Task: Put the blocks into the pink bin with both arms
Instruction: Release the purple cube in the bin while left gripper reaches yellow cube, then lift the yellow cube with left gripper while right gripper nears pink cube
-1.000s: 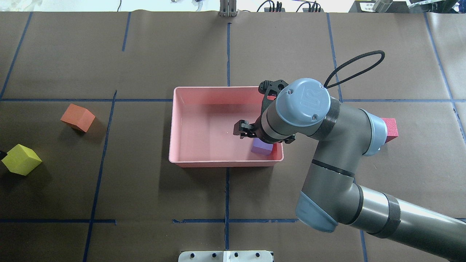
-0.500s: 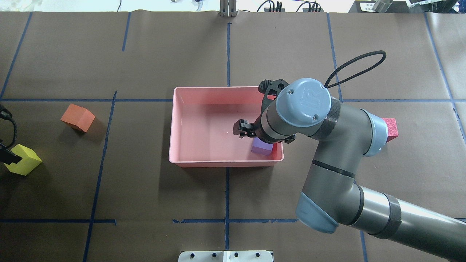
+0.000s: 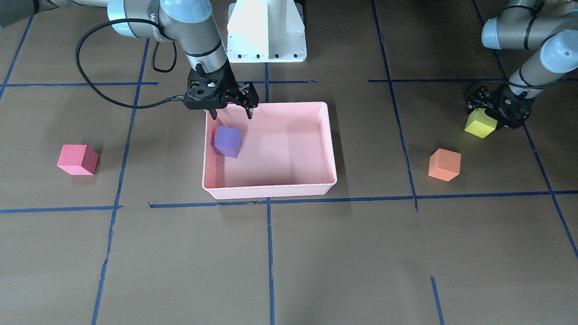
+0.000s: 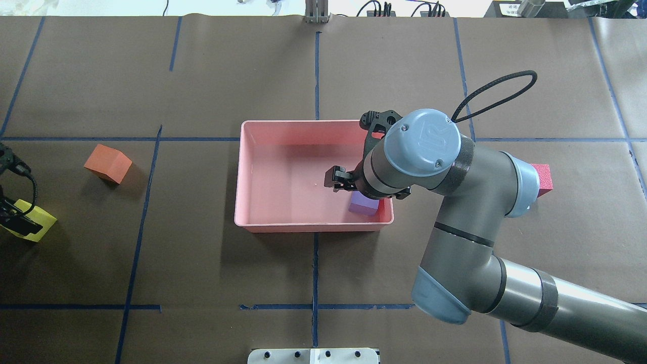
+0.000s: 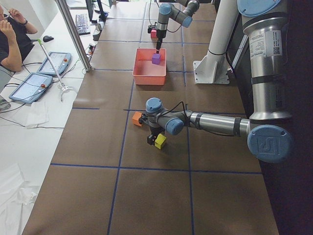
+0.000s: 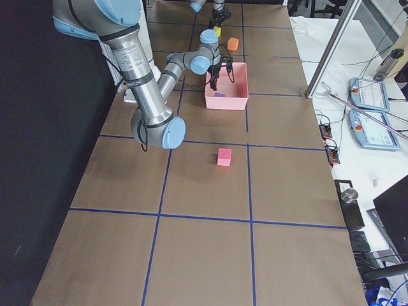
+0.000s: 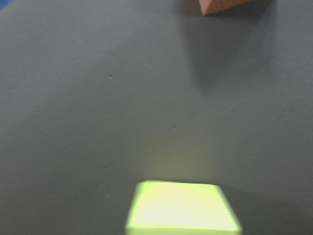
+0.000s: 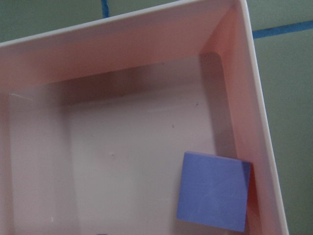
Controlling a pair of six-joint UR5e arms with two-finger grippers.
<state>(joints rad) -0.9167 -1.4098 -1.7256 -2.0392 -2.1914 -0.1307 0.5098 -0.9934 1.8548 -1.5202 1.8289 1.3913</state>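
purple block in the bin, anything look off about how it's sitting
Slightly. The purple block lies inside the bin against one side wall, turned a little askew to it. Nothing looks damaged or spilled; the right end effector hangs open above it.

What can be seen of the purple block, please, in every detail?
The purple block is a small cube of matte, foam-like material, with sharp edges and no marks. It lies inside the pink bin, on its floor, in the corner nearest the robot's right arm, close against a wall. The right gripper hangs above it, jaws open, not touching it.
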